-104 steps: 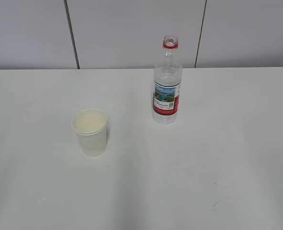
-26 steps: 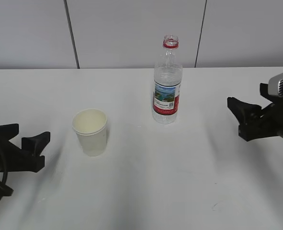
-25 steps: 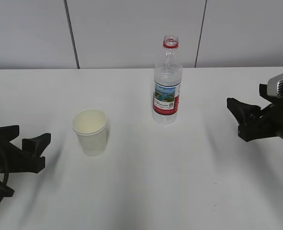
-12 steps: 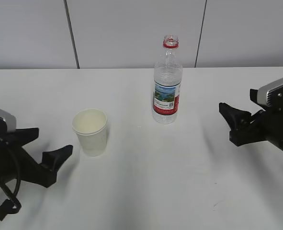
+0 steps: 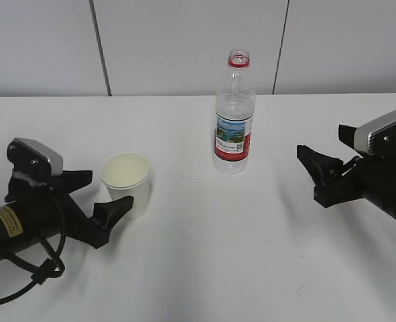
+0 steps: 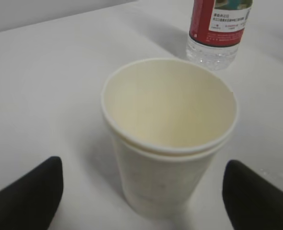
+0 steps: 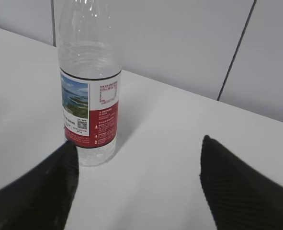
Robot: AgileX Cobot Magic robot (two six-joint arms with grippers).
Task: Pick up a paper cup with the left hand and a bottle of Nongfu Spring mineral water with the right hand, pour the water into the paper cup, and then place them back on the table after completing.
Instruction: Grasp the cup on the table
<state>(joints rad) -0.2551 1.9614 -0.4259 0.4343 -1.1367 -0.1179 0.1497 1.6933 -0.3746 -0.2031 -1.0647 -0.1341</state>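
Two black robot grippers lie low over the plain white surface (image 5: 204, 241). Left gripper (image 5: 104, 194): jaws apart, flanking the cream paper cup (image 5: 126, 184), no contact. Right gripper (image 5: 315, 176): jaws apart, aimed at the uncapped clear plastic water bottle (image 5: 234, 114), well apart from it. Both vessels stand upright.

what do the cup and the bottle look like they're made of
Cream cup: likely matte paper, going by its dull surface, rolled rim and a second rim just below, as if two cups are nested. Clear water bottle: seemingly thin glossy plastic, see-through with ridged walls, a printed red-and-white label and a red neck ring.
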